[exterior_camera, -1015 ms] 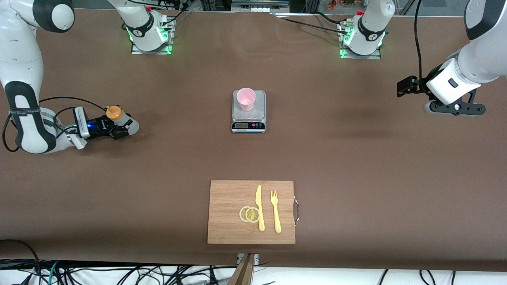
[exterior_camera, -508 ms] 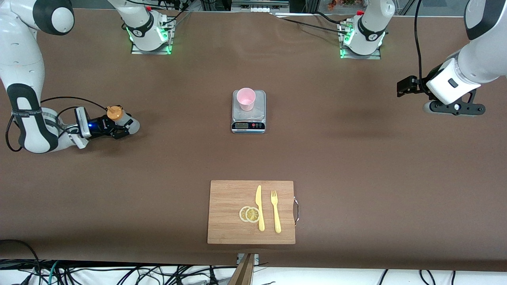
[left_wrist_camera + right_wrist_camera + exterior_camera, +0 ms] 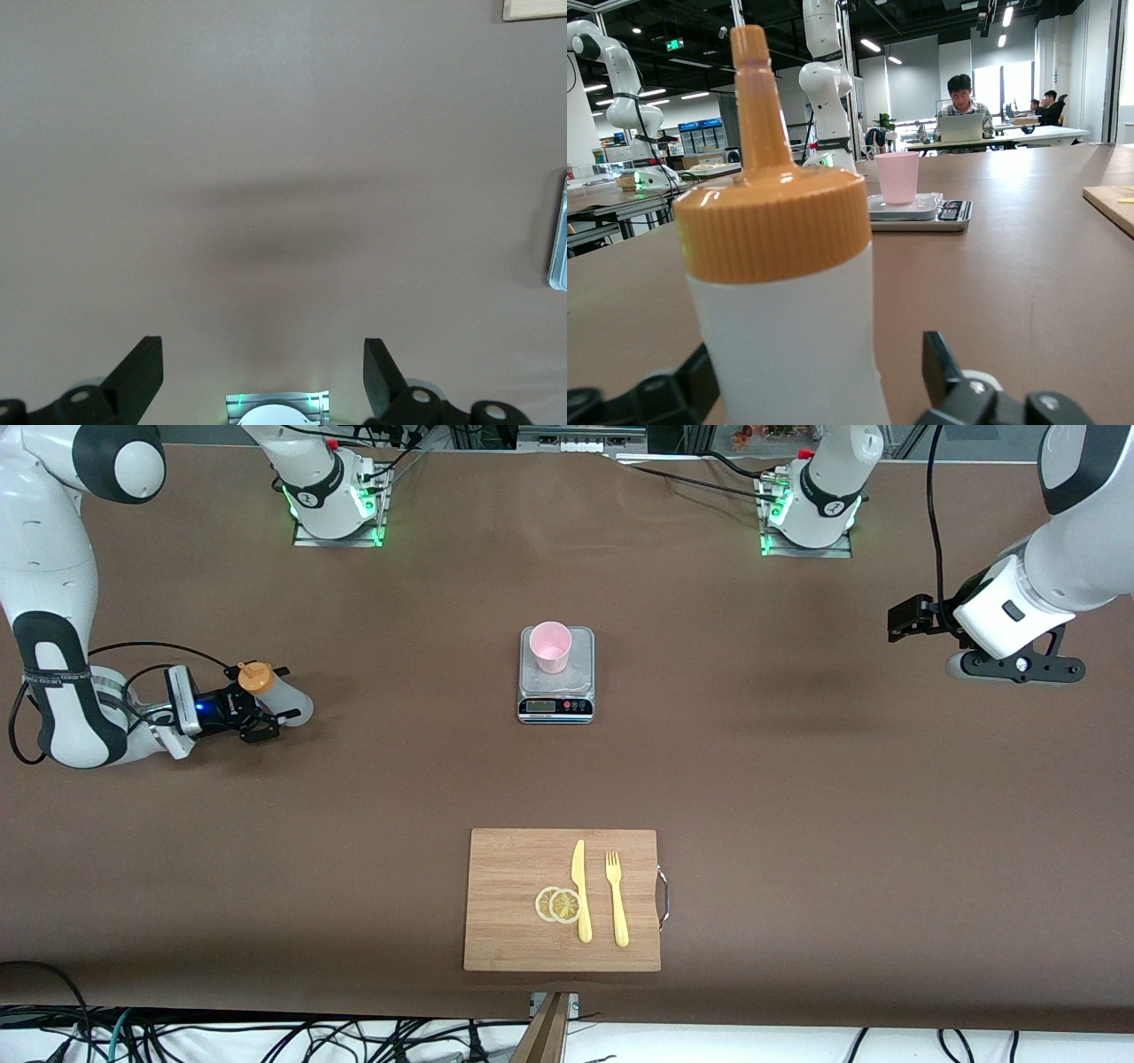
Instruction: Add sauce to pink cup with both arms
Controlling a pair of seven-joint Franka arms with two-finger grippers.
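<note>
The sauce bottle, whitish with an orange nozzle cap, stands upright on the table at the right arm's end. It fills the right wrist view. My right gripper is low at the table and open, with a finger on each side of the bottle and a gap showing. The pink cup stands on a small silver scale at the table's middle. It also shows in the right wrist view. My left gripper is open and empty, up over bare table at the left arm's end.
A wooden cutting board lies nearer to the front camera than the scale, with a yellow knife, a yellow fork and two lemon slices on it. The arm bases stand along the table's back edge.
My right gripper's fingers have spread apart from the bottle they were shut on. The bottle now stands free between them. The left arm has not moved.
</note>
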